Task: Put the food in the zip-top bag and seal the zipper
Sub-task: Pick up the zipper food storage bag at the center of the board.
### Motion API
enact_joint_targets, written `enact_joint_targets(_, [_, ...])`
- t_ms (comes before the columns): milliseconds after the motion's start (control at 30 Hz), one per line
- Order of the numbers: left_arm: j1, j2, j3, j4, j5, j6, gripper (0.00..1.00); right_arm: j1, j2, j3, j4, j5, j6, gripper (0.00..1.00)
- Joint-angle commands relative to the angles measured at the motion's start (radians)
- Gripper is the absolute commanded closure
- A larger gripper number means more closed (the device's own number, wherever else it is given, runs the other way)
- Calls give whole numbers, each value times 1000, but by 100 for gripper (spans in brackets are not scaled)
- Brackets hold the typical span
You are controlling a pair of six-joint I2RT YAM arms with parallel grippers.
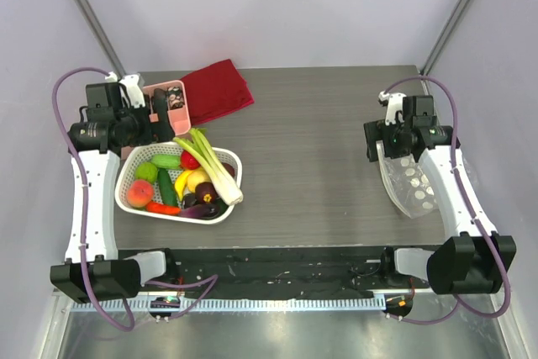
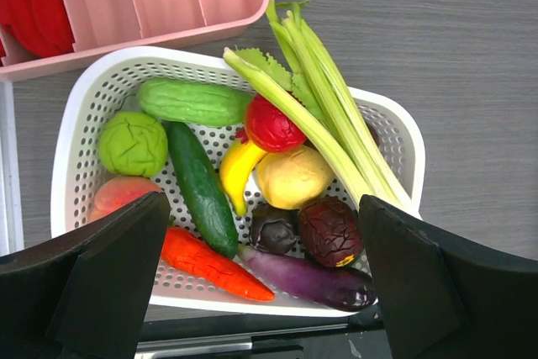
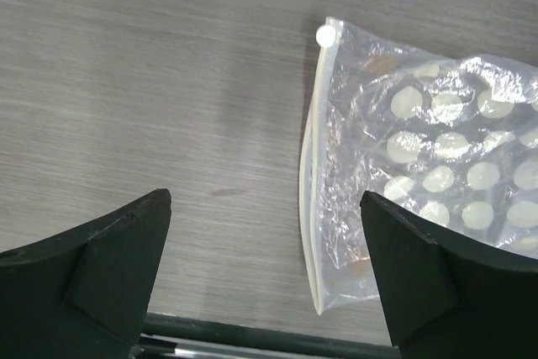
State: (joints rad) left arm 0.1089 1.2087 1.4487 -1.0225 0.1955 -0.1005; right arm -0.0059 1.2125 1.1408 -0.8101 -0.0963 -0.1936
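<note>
The task stands at its opening step: all the food (image 2: 252,182) lies heaped in the white basket (image 2: 76,166) at the left of the bench (image 1: 319,166), and none of it is in the zip-top bag (image 3: 437,174). The bag lies flat at the right near side, well apart from the basket and seemingly empty. The left fingers (image 2: 109,275) hang spread wide above the basket, holding nothing, with the cucumber (image 2: 202,191), banana (image 2: 235,170) and tomato (image 2: 273,124) in the gap between them. The celery (image 2: 328,115) juts over the rim. The right fingers (image 3: 109,266) are equally wide and empty, poised just left of the bag, where the zipper (image 3: 309,208) runs along its left edge. Whether that strip is pressed closed cannot be told. Next, 1 arm likely needs to part and hold the mouth while the other drops onto a single piece. The thin, slack film may be hard to pinch off the bench.
</note>
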Motion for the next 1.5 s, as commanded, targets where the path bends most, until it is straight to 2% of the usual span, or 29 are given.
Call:
enact_joint_targets(0, [2,11,61,0,-38,24,0,0,60,34,-78,66,-101,0])
enact_joint_targets(267, [2,2,102,-16,33,50,0,-57,166,45,-113,92,-239,0])
enact_joint_targets(533, [2,-15,125,-25,105,59,0,-232,332,80,-126,92,-420,0])
enact_joint_targets(700, [2,-8,133,-24,156,53,0,-270,439,80,-43,165,-454,0])
enact_joint_targets(833, [2,-6,121,-24,177,53,0,-275,527,97,-3,156,-454,1])
enact_joint_targets(1000, [2,-12,99,-13,186,53,0,-276,605,103,28,112,-435,8])
enact_joint_targets(1100, [2,-20,81,-2,191,48,0,-276,627,85,58,110,-435,20])
enact_joint_targets(1133, [2,-24,78,2,194,48,0,-275,633,79,66,75,-435,29])
enact_joint_targets(1233, [2,-28,62,10,208,51,0,-276,633,42,89,58,-443,45])
enact_joint_targets(1267, [2,-29,59,9,214,53,0,-276,628,33,101,50,-445,64])
enact_joint_targets(1300, [2,-28,58,10,219,54,0,-278,624,16,104,43,-446,74])
enact_joint_targets(1367, [0,-28,56,10,225,58,0,-276,599,-2,109,18,-445,99])
enact_joint_targets(1467, [0,-26,52,21,248,52,0,-276,532,3,77,-67,-435,99])
